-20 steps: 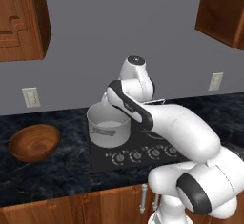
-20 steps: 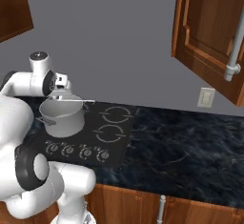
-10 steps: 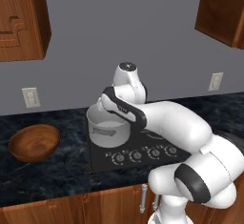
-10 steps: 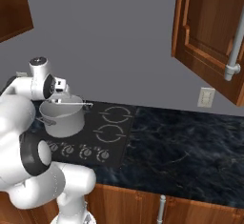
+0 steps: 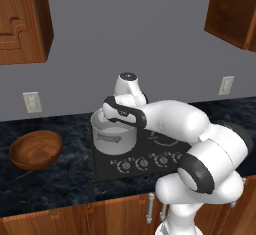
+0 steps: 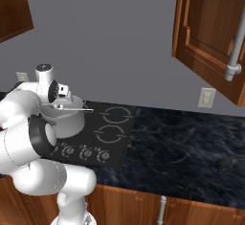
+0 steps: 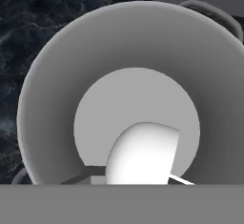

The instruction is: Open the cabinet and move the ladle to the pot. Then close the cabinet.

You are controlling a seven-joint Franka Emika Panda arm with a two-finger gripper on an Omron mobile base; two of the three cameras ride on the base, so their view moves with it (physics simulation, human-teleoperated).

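The end effector (image 6: 72, 105) hangs over the pot (image 5: 114, 138), clamped, apparently, on the ladle (image 7: 140, 154).

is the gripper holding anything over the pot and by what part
Yes: the gripper is shut on the ladle, its round head hanging over the pot. Where exactly on the thin handle it grips cannot be told.

Ladle (image 7: 140, 154) handle cut off at the hand view's lower edge, cabinet (image 6: 210, 37) door by the right base view's right edge.

Flat, even rendered light, soft shadows, no glare, slightly coarse and blurry close up
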